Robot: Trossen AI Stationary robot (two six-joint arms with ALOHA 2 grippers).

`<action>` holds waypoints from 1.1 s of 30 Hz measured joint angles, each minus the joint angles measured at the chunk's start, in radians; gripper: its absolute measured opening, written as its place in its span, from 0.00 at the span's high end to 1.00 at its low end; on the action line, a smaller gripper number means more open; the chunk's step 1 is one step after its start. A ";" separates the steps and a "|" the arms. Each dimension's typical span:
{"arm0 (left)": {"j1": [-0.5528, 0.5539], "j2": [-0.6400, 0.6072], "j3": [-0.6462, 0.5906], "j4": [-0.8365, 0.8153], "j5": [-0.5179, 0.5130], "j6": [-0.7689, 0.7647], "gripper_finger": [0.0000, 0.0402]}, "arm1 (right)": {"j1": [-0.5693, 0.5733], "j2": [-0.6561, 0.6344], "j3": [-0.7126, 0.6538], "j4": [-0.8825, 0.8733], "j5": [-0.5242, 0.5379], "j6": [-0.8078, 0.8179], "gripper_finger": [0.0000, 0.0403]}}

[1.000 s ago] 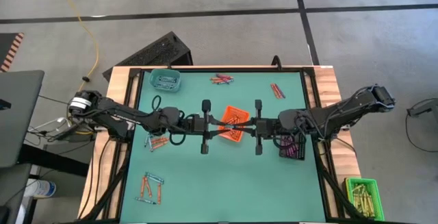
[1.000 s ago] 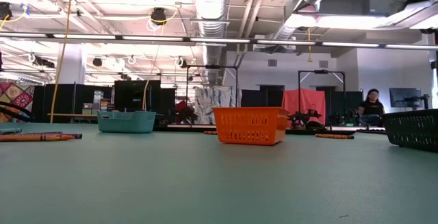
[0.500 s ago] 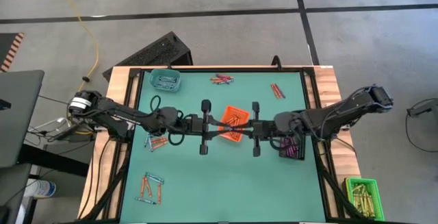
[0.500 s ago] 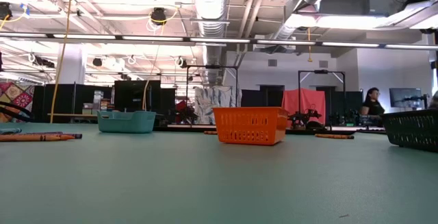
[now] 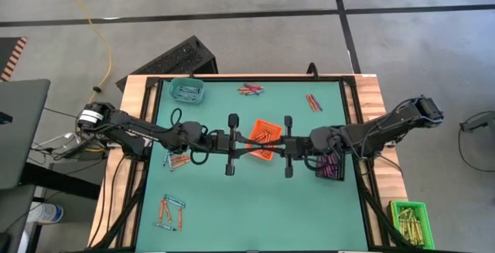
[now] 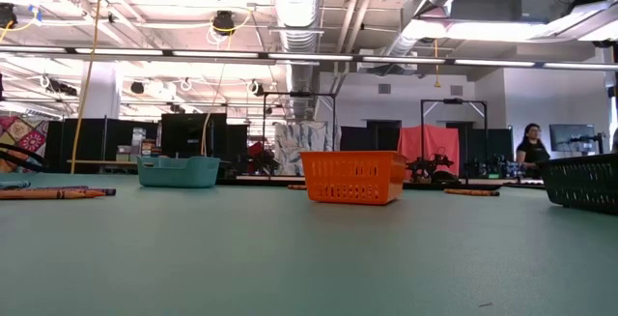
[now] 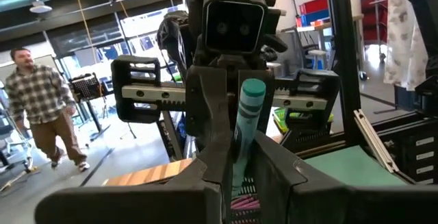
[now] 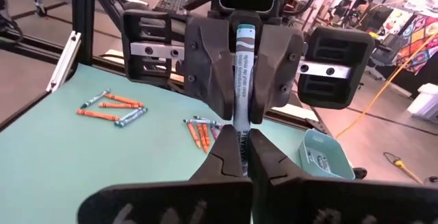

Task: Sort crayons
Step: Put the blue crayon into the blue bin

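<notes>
Heads up, this is a mid-air handoff and that's where it can get messy. Your right end effector (image 8: 241, 148) is clamped fully shut on one end of a blue-grey crayon (image 8: 243, 80). Your left end effector (image 7: 239, 148) has its fingers pressed in on the other end, so both look like they have hold of the same stick. The crayon hangs between them, above the orange tray (image 5: 267, 121) in the middle of the counter (image 5: 255, 206).

What I'd worry about:

- If either arm pulls away while both are pinching, you snap the crayon or yank it crooked in whichever grip is weaker.
- From the left wrist view the crayon sits a bit off-centre between the fingers. If the right lets go, it could pivot or slip out.
- Drop it here and it most likely lands in the orange tray, in with the orange-red crayons. A blue-grey one looks like it belongs in the teal tray (image 5: 172, 90) at the far left corner, so that's a mis-sort you'd have to fish back out.
- The two end effectors are nose to nose, so any forward creep means they bump.
</notes>
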 joint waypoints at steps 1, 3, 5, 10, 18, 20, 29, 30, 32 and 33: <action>0.000 0.000 0.000 -0.002 0.000 0.004 0.91 | 0.002 0.000 0.000 0.000 0.006 -0.004 1.00; 0.000 0.000 0.000 -0.006 0.002 0.006 0.91 | 0.006 0.000 0.000 0.002 0.011 -0.004 1.00; 0.000 0.000 0.000 -0.006 0.001 0.009 0.90 | 0.006 0.000 0.000 0.002 0.011 -0.004 1.00; -0.001 0.000 0.000 0.001 0.003 0.026 0.94 | 0.012 -0.001 0.000 0.002 0.015 -0.003 1.00; 0.000 0.000 0.000 0.000 0.011 0.040 0.98 | 0.012 -0.002 0.000 -0.017 0.014 0.023 1.00; 0.000 0.001 0.000 -0.001 0.011 0.042 0.98 | 0.012 -0.002 0.001 -0.024 0.014 0.030 0.99; 0.000 0.001 0.000 -0.041 0.026 0.069 1.00 | 0.012 -0.002 0.001 -0.048 0.013 0.056 0.98; 0.000 0.001 0.000 -0.050 0.026 0.076 1.00 | 0.011 -0.002 0.001 -0.053 0.013 0.057 0.98; 0.000 0.001 0.000 -0.067 0.025 0.089 1.00 | 0.009 -0.002 0.000 -0.068 0.013 0.062 0.98; 0.000 0.001 0.000 -0.076 0.023 0.093 1.00 | 0.007 -0.002 0.000 -0.076 0.012 0.071 0.98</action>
